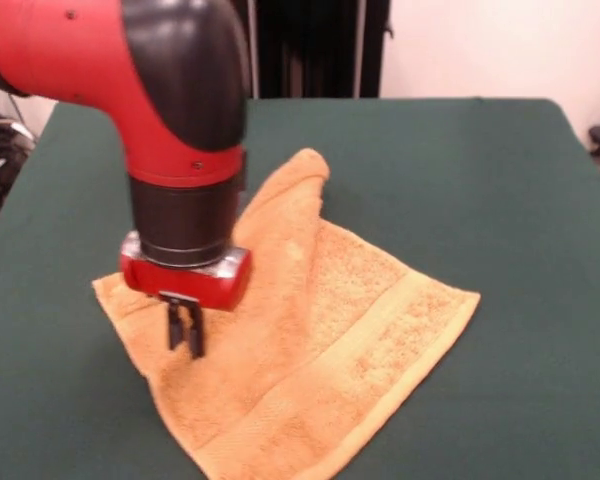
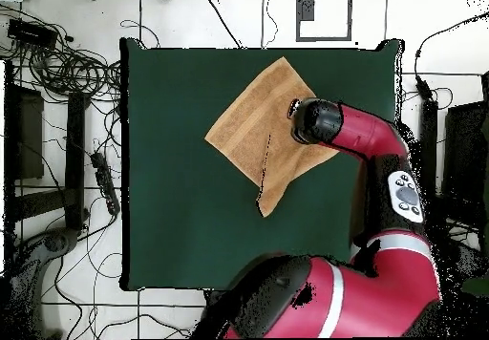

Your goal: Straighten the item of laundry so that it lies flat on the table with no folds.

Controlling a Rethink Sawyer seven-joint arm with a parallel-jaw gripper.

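The orange-tan terry towel lies on the dark green table, with a woven band near its near-right edge. One corner is folded over and points toward the far side, leaving a raised fold down the middle. My gripper points down over the towel's left part, its dark fingers close together and nothing between them. In the overhead view the towel lies at the table's upper middle, with the folded flap pointing down. There the arm's wrist covers the gripper.
The red and black arm reaches over the towel's right side in the overhead view. Cables and equipment lie on the floor around the table.
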